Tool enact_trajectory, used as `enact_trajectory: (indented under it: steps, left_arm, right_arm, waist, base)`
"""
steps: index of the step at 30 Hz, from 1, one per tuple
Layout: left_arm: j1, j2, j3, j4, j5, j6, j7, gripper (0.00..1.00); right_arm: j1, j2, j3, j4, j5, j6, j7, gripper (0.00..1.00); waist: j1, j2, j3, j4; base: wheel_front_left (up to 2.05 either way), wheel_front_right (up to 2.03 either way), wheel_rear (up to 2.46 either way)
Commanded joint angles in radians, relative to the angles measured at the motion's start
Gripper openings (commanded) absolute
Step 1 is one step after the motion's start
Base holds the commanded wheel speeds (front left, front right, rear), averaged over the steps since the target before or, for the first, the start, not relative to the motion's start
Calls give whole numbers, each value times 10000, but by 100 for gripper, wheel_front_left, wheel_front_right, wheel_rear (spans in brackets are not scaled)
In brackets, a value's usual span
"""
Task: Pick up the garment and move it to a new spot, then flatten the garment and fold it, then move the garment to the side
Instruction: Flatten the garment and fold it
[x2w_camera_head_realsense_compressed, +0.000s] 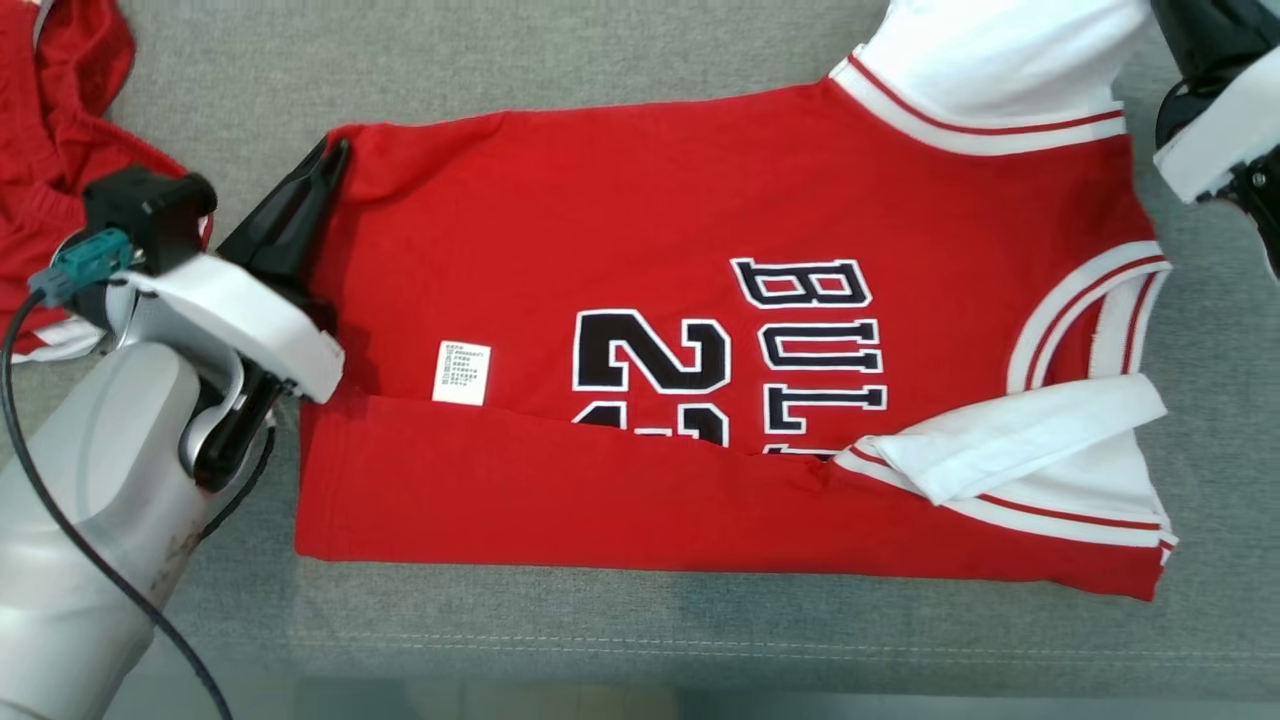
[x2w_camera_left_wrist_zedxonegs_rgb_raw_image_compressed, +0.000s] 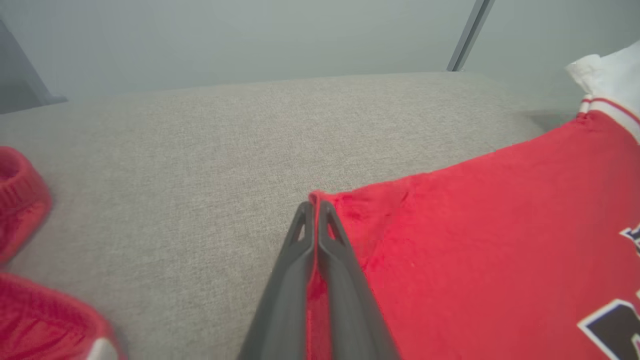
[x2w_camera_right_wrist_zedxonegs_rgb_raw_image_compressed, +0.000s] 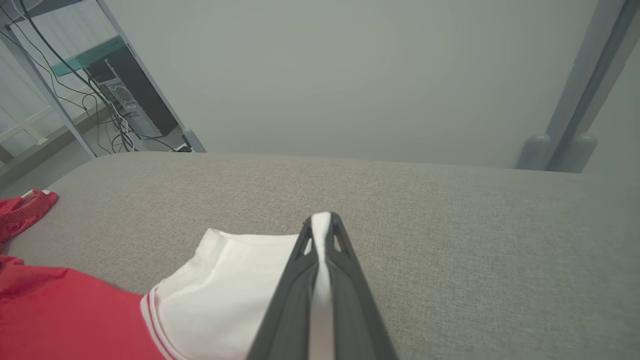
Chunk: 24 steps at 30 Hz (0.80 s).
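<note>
Lab (computer tower (x2w_camera_right_wrist_zedxonegs_rgb_raw_image_compressed: 131, 97), loose cables (x2w_camera_right_wrist_zedxonegs_rgb_raw_image_compressed: 106, 125)).

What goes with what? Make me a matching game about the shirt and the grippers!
Things:
1. left gripper
2. right gripper
3. label
4. letters

States:
a. shut on the white sleeve
b. black with white edges
c. shut on a red corner of the shirt
d. small, white, beside the number

Pairs: 1-c, 2-a, 3-d, 4-b
</note>
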Motion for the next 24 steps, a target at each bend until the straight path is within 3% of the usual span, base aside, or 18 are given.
enact_trajectory:
  steps: [1,14,24]
  left_arm:
    - [70,632,208,-171,-142,0,-59,0]
    - [925,1479,-487,-282,-893,0,-59,0]
    - [1487,2197,-1274,-519,-1481,0,-59,0]
  right_arm:
    - [541,-263,93,-445,221,-29,-129,0]
    - [2518,-1393,626,-2229,1796,-29,87,0]
    - [3780,-1788,980,-2957,2532,-29,389,0]
  waist:
    - [0,0,-208,-155]
    - [0,0,-1142,-509]
    - [0,0,-1703,-738]
  base:
    - [0,0,0]
    - [0,0,0]
    - [0,0,0]
